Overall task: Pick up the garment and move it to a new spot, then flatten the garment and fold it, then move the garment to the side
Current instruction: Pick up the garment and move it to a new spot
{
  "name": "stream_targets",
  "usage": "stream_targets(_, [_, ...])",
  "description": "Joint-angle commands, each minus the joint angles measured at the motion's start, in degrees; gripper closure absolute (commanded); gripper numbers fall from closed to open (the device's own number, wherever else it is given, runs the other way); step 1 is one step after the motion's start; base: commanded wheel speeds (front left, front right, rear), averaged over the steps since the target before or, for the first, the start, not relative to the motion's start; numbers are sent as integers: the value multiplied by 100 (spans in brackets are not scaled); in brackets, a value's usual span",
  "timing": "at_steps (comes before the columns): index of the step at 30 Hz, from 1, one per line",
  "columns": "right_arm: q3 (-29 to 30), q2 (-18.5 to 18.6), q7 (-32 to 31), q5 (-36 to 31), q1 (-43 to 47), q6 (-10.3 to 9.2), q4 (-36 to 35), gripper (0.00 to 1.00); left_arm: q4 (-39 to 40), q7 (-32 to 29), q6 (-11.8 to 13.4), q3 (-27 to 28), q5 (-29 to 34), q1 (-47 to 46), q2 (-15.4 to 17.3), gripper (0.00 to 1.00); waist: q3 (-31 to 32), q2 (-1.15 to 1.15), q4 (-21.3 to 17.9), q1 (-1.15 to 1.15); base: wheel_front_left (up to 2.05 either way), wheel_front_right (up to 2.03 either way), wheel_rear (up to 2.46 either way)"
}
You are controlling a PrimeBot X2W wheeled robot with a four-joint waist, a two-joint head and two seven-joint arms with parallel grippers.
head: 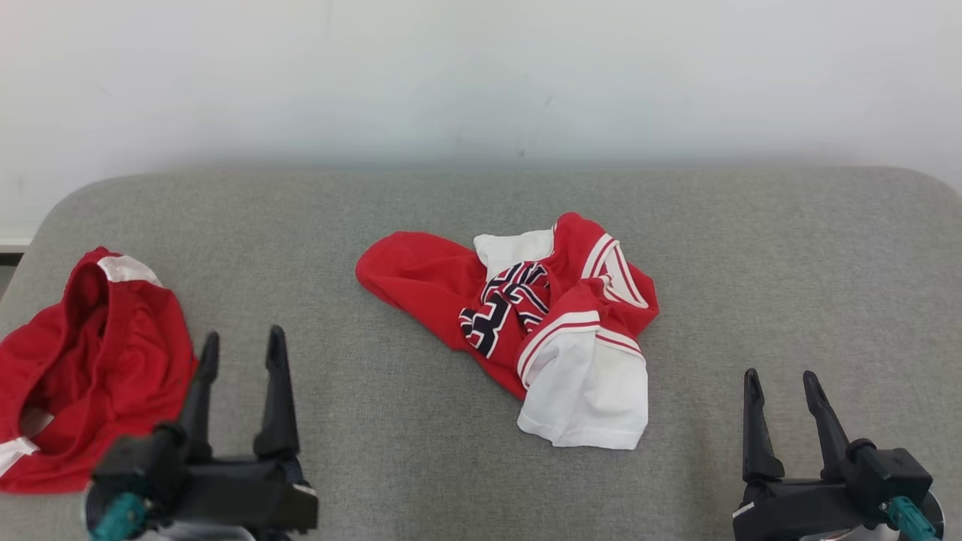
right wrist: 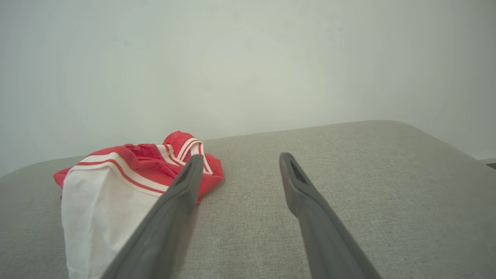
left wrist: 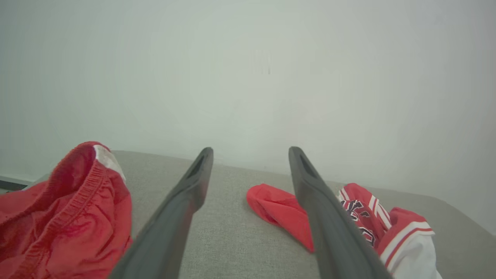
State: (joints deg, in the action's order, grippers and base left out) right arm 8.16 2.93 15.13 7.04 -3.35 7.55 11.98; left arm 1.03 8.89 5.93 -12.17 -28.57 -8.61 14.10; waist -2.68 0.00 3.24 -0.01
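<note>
A crumpled red and white garment with dark lettering lies in a heap at the middle of the grey padded table. My left gripper stands open at the lower left, well short of the heap and holding nothing. At the lower right my right gripper is open too, and apart from the cloth. In the left wrist view the garment lies ahead and to the right of the left gripper. In the right wrist view the garment's white sleeve lies left of the right gripper.
A second red cloth piece with an elastic band and white trim lies bunched at the table's left edge, just left of my left gripper, and also appears in the left wrist view. A pale wall rises behind the table.
</note>
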Motion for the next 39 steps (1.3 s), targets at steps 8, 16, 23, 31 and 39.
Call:
stream_targets(8, [-178,-8,3,-139,164,-12,12,0,-571,634,-278,-71,696,480,-463,0,105,0,-369,1,0,0,0])
stream_targets(16, [-432,-8,3,-391,329,-12,62,0,-810,633,-493,468,1448,977,-803,0,126,0,-586,1,0,0,0])
stream_targets(23, [-492,-9,-9,-401,413,-12,178,0,-1351,634,-647,786,1739,1087,-824,0,152,0,-595,1,0,0,0])
stream_targets(31, [-501,-9,-55,-357,350,-12,314,0,-1602,634,-786,1002,1782,1051,-876,0,221,0,-548,1,0,0,0])
stream_targets(39, [-497,-9,-46,-318,316,-13,310,0,-1695,634,-876,1079,1748,1093,-965,0,239,0,-574,1,0,0,0])
